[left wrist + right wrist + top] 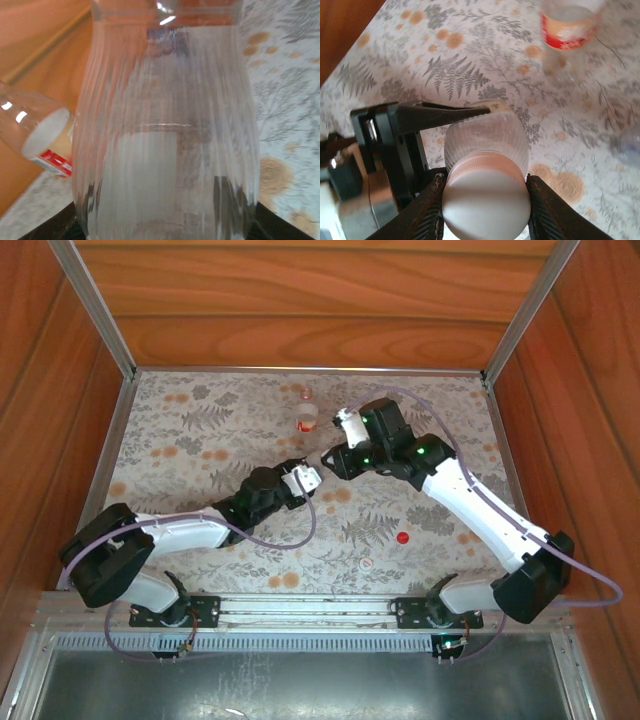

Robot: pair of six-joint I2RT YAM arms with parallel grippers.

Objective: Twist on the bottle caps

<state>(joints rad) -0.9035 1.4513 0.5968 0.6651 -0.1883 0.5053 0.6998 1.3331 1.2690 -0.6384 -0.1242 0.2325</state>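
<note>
My left gripper (303, 479) is shut on the plain clear ribbed bottle (165, 125), which takes up most of the left wrist view, with the gripper's dark jaws at the bottom corners. A white cap (485, 207) sits on that bottle's (487, 137) mouth, and my right gripper (485, 202) is shut on it, one finger on each side. In the top view the two grippers meet at mid-table, the right gripper (332, 457) just right of the left one. The red-labelled bottle (307, 416) stands upright behind them. A red cap (402, 537) and a white cap (367, 563) lie on the cloth nearer the front.
The flowered table cloth (200, 430) is bounded by wooden walls (60, 390) on the left, right and back. The labelled bottle (567, 27) stands close to the grippers on the far side, and it shows at the left (45, 137) of the left wrist view.
</note>
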